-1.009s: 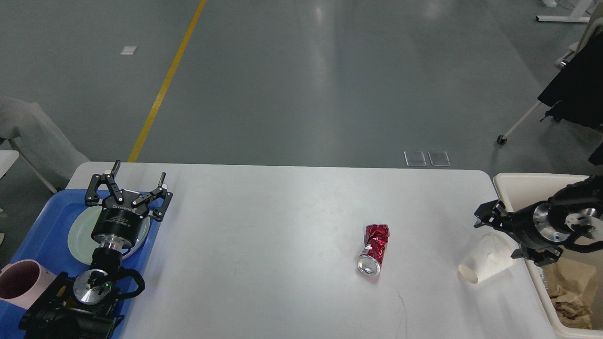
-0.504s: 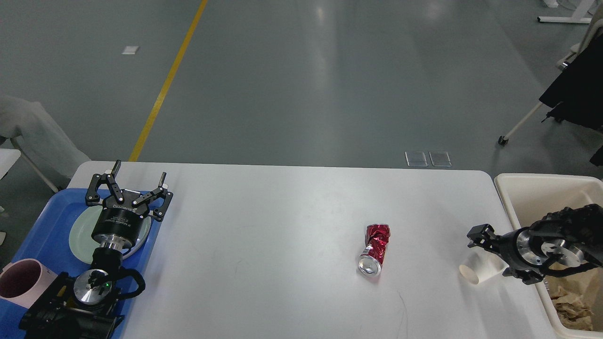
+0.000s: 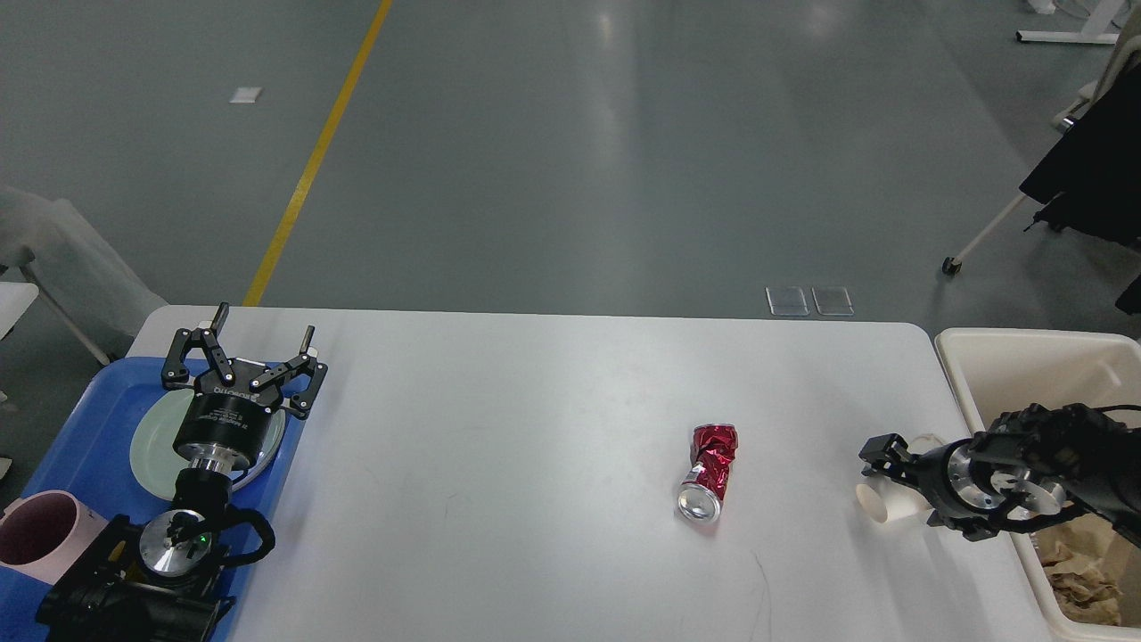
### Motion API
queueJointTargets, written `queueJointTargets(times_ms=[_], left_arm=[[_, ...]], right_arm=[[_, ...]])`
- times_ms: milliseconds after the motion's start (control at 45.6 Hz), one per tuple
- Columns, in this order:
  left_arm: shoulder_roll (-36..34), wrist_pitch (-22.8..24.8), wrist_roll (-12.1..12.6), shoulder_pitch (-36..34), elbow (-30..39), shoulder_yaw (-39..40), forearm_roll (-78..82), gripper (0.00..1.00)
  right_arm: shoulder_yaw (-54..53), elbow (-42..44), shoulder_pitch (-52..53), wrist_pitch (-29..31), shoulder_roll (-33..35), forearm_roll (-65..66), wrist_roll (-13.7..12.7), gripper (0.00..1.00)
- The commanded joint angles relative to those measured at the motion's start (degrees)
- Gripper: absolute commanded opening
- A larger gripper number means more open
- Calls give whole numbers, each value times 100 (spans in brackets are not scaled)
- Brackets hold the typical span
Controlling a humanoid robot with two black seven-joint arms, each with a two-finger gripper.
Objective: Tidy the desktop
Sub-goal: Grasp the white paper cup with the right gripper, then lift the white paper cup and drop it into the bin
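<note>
The white desktop (image 3: 535, 428) holds a crushed red can (image 3: 710, 471) lying right of the middle. A white paper cup (image 3: 872, 505) lies on its side near the right edge, mouth to the right. My right gripper (image 3: 898, 486) is low over the cup, with a dark finger (image 3: 880, 448) above it and the cup's body partly hidden under the gripper. I cannot tell whether it grips the cup. My left gripper (image 3: 264, 323) is open and empty, held over the tray at the left edge.
A blue tray (image 3: 80, 428) at the left holds a pale green plate (image 3: 147, 446) and a pink mug (image 3: 40, 535). A cream bin (image 3: 1025, 343) with crumpled brown paper (image 3: 1083, 571) stands off the right edge. Bare floor lies beyond the table.
My right gripper has come down onto the paper cup. The cup has shifted slightly left. The left arm has not moved.
</note>
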State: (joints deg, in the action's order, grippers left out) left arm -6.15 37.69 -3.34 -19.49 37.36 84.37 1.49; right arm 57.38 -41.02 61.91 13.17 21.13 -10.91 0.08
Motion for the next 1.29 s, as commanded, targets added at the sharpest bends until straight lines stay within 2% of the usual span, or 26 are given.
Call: queueJointTargets(times_ms=[0,175,285,395,439,504,592,636,1009,1163,1272], left_arm=[[0,1,0,-2,-1,0,-8,96],[0,1,0,7,-1,0,-8,96],[0,-7,0,-2,-1,-9,1,96],[0,1,0,-2,8,0,1,96],[0,1,0,-2,-1,-9,1,96],[0,-7,0,-2,-1,0,1,96],[0,1,0,-2,-1,0,1,96],[0,-7,0,-2,-1,-9,-8,96],[0,1,0,-2,-1,0,1,96],[0,1,0,-2,8,0,1,97],[0,1,0,-2,8,0,1,96]], right_arm=[[-174,147,-144,-253,-65,1,0,100],[-631,270,-408,-377,-74,-8,-17,100],[-667,261,-425,-377,-74,-8,-17,90],[-667,253,-416,-377,-48,1,-17,74],[-667,226,-416,-377,-30,1,-17,65],[-667,174,-399,-350,-13,1,-8,44],[-658,95,-346,-271,-4,1,-17,10],[-649,25,-329,-271,31,1,-17,1],[-386,-801,497,-271,567,167,-35,0],[307,-1688,1498,-245,743,388,-35,0],[1054,-2435,2508,-17,726,388,-35,0]])
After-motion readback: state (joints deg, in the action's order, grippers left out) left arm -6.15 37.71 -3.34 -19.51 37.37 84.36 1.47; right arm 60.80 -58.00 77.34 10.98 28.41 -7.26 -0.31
